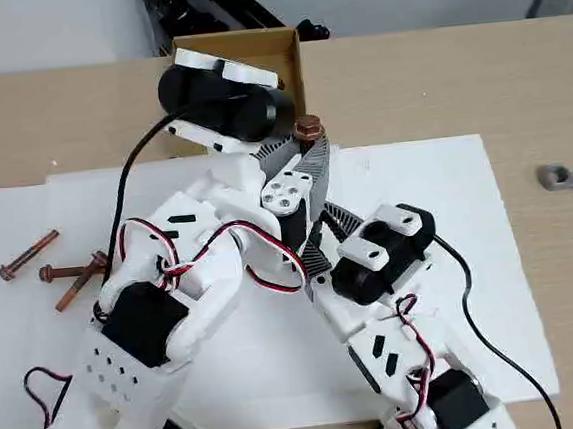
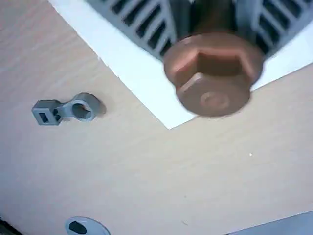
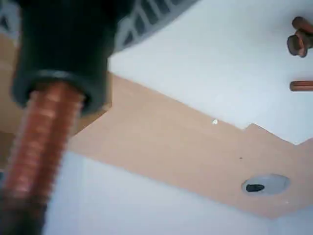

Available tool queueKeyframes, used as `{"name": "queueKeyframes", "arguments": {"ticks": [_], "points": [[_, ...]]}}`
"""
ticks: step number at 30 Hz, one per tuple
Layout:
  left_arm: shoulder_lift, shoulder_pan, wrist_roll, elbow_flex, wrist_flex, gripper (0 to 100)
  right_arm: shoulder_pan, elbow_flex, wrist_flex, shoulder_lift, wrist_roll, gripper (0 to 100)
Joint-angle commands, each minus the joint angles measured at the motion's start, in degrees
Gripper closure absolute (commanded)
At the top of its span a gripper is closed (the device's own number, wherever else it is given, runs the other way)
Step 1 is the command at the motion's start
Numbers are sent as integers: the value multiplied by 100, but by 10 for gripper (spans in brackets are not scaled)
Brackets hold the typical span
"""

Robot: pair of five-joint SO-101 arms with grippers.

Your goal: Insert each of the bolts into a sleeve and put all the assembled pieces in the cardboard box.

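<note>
Left gripper (image 1: 306, 154): ribbed grey fingers (image 2: 142, 19) pressed onto the shank of a copper bolt (image 2: 212, 73), just behind its hex head. In the high view the bolt head (image 1: 308, 127) sits off the table, at the far edge of the white board (image 1: 424, 293) and just beside the near corner of the cardboard box (image 1: 288, 64). Right gripper (image 1: 319, 247): comes up from the near right and meets the left gripper over the middle of the board. The right wrist view has a black sleeve (image 3: 63, 44) close to the camera, with a ribbed finger (image 3: 146, 19) against it, so the grip appears closed on the sleeve. A copper threaded shank (image 3: 41, 142) sticks out of the sleeve's end. Loose bolts: three lie together on the left part of the board (image 1: 71, 270), well apart from both grippers. One of their heads (image 3: 299, 41) and the shank ends of the others show far off in the right wrist view. Other items: a grey ring-ended part (image 1: 568, 179) lies on the bare wooden table (image 1: 515, 74) beyond the board's right edge, and a round grey plug (image 3: 265, 185) is set in the tabletop.
</note>
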Motion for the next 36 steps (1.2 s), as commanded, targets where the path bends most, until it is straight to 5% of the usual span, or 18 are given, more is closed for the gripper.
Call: {"name": "queueKeyframes", "arguments": {"ticks": [1, 21, 36], "points": [[-185, -18, -26, -57, 149, 995, -57, -79, -171, 13, 18, 995], [-185, 9, -26, -66, 659, 991, -31, -79, -171, 13, 18, 995], [-132, -35, 0, -541, 1987, 810, -31, -79, -171, 48, 26, 995]]}}
